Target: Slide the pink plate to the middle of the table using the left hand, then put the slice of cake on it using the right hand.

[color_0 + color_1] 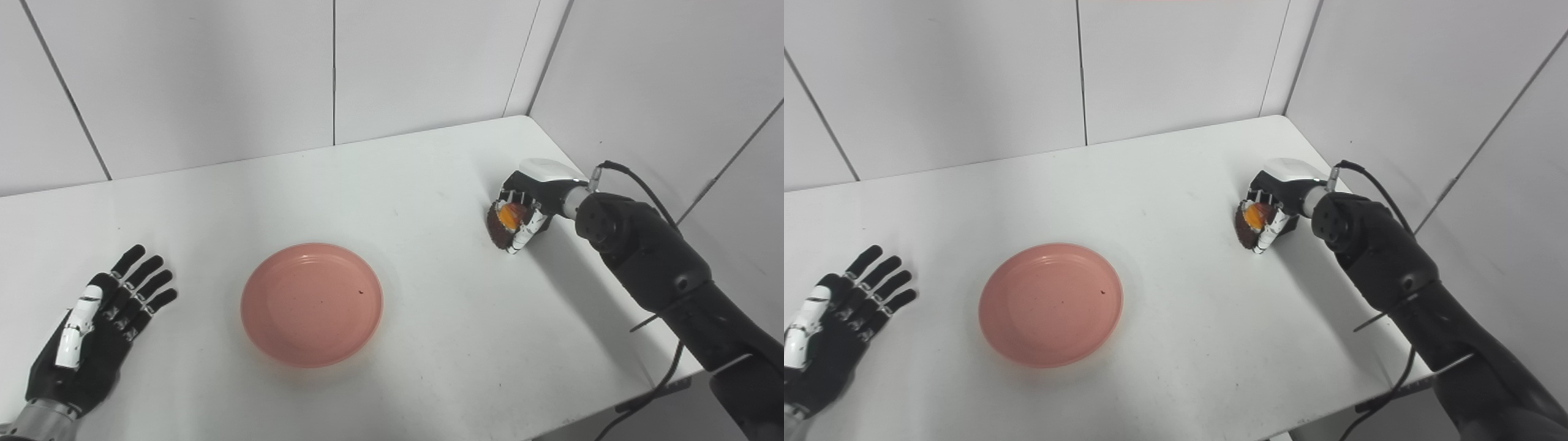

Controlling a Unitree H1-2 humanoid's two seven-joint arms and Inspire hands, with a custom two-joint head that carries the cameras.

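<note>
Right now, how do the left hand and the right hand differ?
The left hand lies open with its fingers spread, holding nothing; the right hand is shut on the cake slice. The left hand sits near the table's left front edge, clear of the pink plate; the right hand is far right, toward the back. Neither touches the plate.
</note>
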